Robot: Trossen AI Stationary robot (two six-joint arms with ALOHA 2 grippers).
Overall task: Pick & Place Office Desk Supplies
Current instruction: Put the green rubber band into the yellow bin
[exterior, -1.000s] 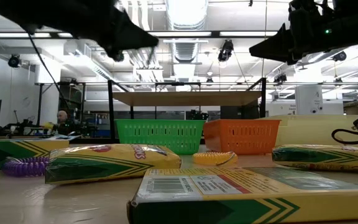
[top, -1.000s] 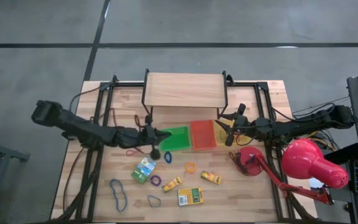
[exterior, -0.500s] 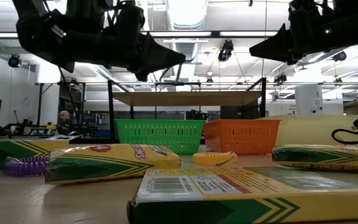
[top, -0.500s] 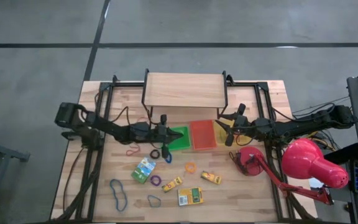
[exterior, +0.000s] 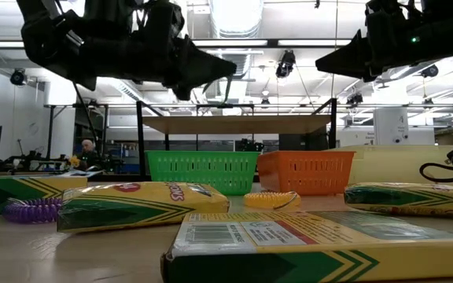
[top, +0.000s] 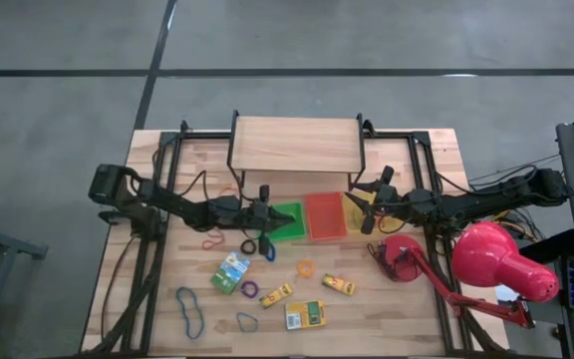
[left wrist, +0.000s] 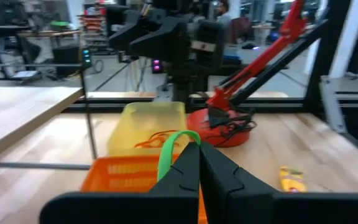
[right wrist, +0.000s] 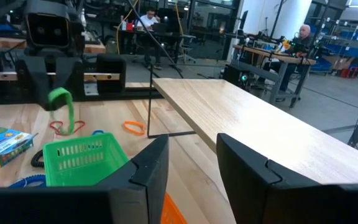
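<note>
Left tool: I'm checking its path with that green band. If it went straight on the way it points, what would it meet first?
The left tool, shut on the green rubber band, points over the orange tray. Beyond lies the yellow tray; depth is unclear.

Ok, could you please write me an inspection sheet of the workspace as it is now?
Surface: wooden table, with a raised shelf at the back.
Job's things: four printed boxes and loose rubber bands lie on the front half.
Clutter: green tray, orange tray, yellow tray, red lamp.
Grippers: left gripper shut on a green band by the green tray; right gripper open, waiting near the yellow tray.
Cables: lamp cord bunched on the lamp base.
Surroundings: people seated at desks beyond the table.
</note>
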